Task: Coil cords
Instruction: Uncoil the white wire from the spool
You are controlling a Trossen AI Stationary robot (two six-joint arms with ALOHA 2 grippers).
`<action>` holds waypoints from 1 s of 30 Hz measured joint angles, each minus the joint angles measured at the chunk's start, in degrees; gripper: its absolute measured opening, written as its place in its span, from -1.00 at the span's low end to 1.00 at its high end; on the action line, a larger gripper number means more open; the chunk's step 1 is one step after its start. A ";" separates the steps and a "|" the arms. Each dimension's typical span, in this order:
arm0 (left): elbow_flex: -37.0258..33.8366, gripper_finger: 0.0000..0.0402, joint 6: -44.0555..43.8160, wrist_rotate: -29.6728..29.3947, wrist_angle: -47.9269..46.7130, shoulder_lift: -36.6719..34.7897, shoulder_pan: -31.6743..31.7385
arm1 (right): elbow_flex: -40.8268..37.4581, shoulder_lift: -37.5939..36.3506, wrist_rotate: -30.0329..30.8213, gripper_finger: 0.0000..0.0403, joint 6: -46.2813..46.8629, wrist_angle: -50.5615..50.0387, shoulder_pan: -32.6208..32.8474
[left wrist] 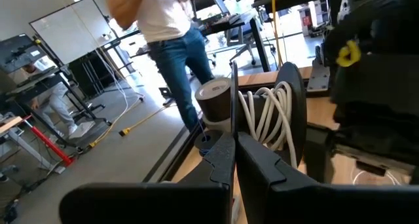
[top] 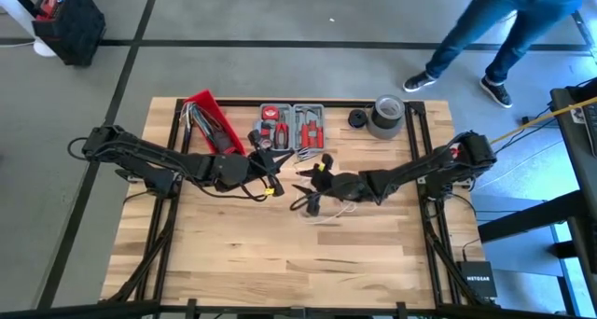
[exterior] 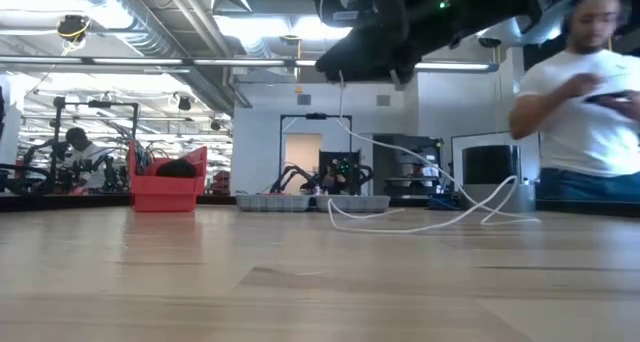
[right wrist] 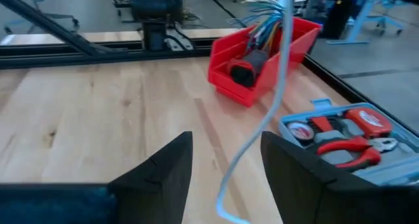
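The white cord (exterior: 340,132) hangs from my grippers above the table's middle, and its slack loops (exterior: 430,217) lie on the wood (top: 326,212). My left gripper (top: 280,174) reaches in from the left, shut on the cord (left wrist: 232,99). Just beyond its fingertips are several white loops (left wrist: 265,112), bunched against a dark finger of the other arm. My right gripper (right wrist: 226,165) comes from the right and is open (top: 312,188). One strand of cord (right wrist: 275,99) runs down through the gap between its fingers without touching them. My left gripper pinches the white cord between its two fingertips (left wrist: 232,135). It comes at the cord about level, from the table's left. From the fingertips one strand (left wrist: 232,86) runs straight on. Below the hold the cord hangs to the table, its lower part lying slack on the wood.
Along the far edge stand a red bin (top: 210,118) of tools, a grey tool tray (top: 291,125), a small black part (top: 357,118) and a grey tape roll (top: 385,116). A person (top: 504,30) walks beyond the far right corner. The near half of the table is bare wood.
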 joint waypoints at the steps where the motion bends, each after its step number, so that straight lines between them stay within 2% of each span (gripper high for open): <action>1: 0.00 -0.97 0.00 0.00 0.00 0.00 0.00 | 0.00 0.11 0.17 -0.09 0.01 0.08 -0.39; 13: 0.00 -0.97 0.00 0.00 -0.21 0.00 0.00 | 0.02 -3.91 -1.31 -0.53 -3.11 -1.14 -0.24; 20: 0.00 -0.97 0.00 0.00 -0.05 0.00 0.00 | 0.02 -3.06 -1.82 -0.93 -4.05 -2.54 -1.13; 27: 0.00 -0.97 0.22 0.00 -0.07 0.00 0.00 | 0.94 -5.31 -1.21 -0.97 -9.30 -1.96 2.63; 30: 0.00 -0.97 0.22 0.00 -0.09 0.00 0.00 | 2.67 -6.89 1.78 -0.97 -13.53 -2.21 5.63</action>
